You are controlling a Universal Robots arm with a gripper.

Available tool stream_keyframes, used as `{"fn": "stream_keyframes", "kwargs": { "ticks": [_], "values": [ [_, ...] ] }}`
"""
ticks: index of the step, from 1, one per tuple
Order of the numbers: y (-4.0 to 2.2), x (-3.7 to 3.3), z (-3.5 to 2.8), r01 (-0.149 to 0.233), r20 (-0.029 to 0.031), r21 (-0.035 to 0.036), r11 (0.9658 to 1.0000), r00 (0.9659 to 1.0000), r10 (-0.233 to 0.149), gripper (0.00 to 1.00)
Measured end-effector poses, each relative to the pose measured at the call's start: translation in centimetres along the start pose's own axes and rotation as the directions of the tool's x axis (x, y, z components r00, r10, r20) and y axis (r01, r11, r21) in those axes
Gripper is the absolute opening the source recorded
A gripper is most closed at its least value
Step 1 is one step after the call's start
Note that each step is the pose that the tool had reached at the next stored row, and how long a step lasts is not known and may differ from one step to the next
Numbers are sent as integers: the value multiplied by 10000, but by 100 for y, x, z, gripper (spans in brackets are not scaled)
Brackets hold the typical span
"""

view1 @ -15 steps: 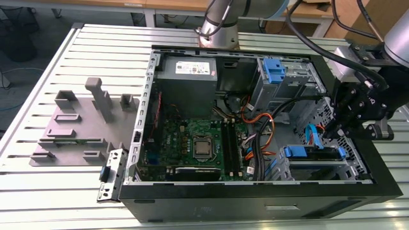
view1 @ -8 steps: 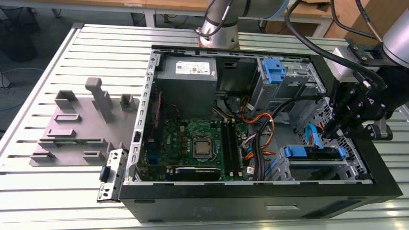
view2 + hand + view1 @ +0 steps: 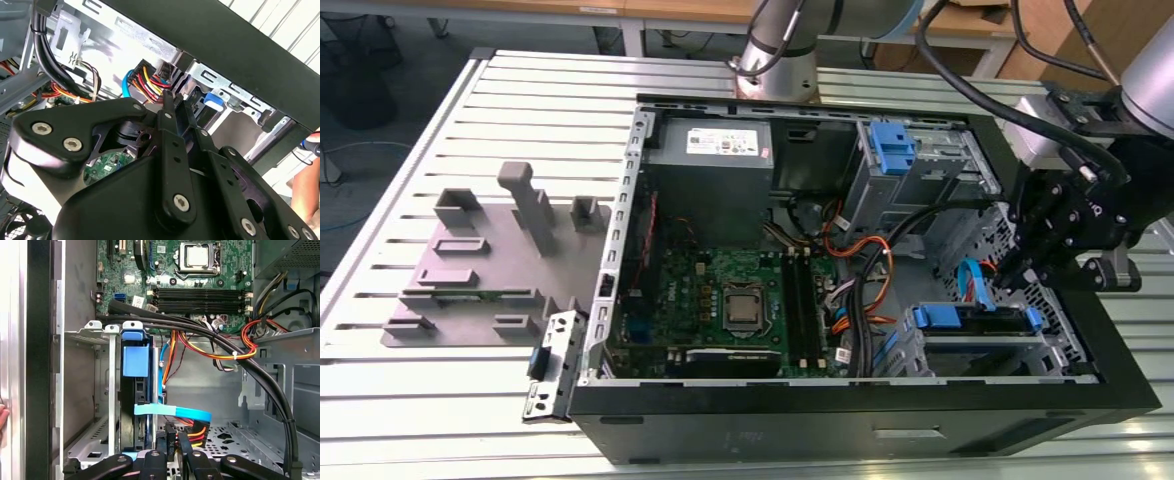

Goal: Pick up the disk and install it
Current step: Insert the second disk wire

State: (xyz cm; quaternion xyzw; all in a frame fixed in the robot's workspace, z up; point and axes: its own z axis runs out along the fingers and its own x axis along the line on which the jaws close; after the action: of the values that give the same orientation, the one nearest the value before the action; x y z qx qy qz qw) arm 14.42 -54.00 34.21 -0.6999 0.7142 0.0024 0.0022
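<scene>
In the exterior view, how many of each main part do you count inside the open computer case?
Power supply box: 1
Motherboard: 1
Bare blue bracket: 1
Disk with blue rails: 1
Total: 4

The exterior view looks down steeply from well above onto the whole open computer case [image 3: 854,415]. Both wrist views sit close behind the gripper [image 3: 176,440], looking past its fingers [image 3: 169,120]. They share the drive cage [image 3: 111,380] and power cables [image 3: 145,82] just beyond the fingertips.
</scene>
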Motion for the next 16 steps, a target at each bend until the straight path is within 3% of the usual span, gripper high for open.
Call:
{"fn": "stream_keyframes", "kwargs": {
  "ticks": [11, 16],
  "values": [
    [-2, 0, -33, -9, -2, 0, 10000, 10000, 9, 24],
    [-37, 0, -32, -12, 0, 0, 10000, 10000, 12, 24]
  ]
}}
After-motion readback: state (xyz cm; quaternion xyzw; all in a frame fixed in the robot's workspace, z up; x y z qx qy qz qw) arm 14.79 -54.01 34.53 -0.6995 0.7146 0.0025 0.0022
